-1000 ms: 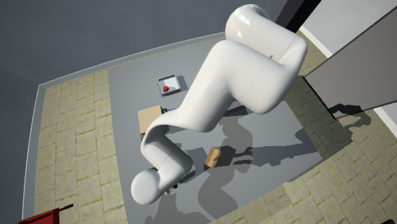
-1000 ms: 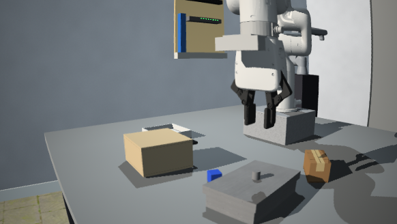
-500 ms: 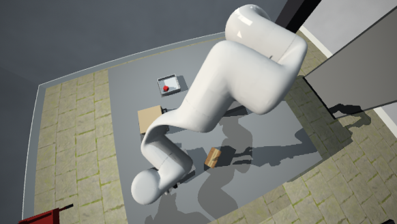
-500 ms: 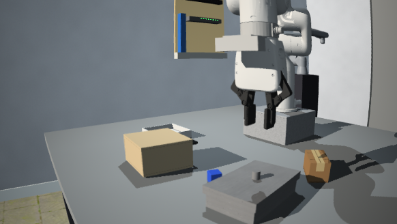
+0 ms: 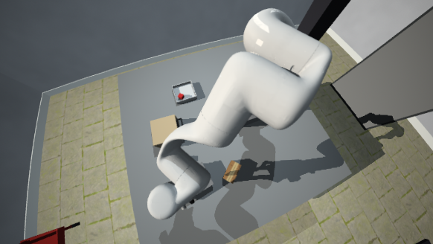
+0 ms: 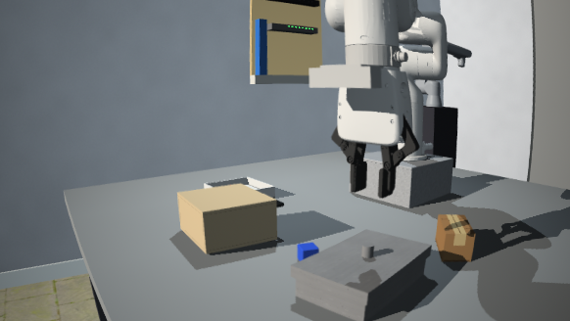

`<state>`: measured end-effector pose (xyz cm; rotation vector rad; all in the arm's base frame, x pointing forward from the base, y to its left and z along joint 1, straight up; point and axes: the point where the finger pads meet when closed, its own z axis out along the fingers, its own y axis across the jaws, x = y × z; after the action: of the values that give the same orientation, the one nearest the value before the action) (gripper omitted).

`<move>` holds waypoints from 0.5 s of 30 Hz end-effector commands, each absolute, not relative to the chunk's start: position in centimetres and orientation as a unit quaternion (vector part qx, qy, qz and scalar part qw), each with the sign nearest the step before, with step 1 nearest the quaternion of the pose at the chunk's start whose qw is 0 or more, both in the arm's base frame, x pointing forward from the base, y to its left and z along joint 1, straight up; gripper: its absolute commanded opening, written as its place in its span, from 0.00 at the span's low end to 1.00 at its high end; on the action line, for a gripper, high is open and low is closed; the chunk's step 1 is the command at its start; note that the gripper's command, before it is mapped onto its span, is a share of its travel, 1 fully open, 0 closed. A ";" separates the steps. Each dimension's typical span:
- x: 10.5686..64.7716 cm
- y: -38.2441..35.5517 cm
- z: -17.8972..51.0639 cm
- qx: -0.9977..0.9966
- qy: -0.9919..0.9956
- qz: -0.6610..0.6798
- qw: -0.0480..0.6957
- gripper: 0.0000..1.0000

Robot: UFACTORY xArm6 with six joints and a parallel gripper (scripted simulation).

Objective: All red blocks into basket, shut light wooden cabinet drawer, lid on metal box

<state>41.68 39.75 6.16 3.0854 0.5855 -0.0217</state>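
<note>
Grey table [image 6: 122,215]. Light wooden cabinet [image 6: 227,216], drawer side unseen. Metal box [image 6: 359,276], lid on, small knob [image 6: 367,252]. Basket [image 5: 184,92] holds one red block [image 5: 181,96]. Gripper [image 6: 372,178] hangs above the box, fingers half apart, gripping nothing. Likely step: lid removal (next: descend, pinch knob).

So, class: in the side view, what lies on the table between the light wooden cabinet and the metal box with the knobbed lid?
In the exterior view, a small blue block sits between the cabinet and the metal box, close to the box's near corner.
</note>
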 end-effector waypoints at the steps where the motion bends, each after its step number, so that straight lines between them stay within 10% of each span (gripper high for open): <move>1: 41.8 39.9 5.8 0.982 0.186 -0.004 -0.001 0.44; 15: 41.8 39.9 2.6 0.982 0.186 -0.004 -0.001 0.44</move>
<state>41.63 39.73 2.53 3.0852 0.5854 -0.0222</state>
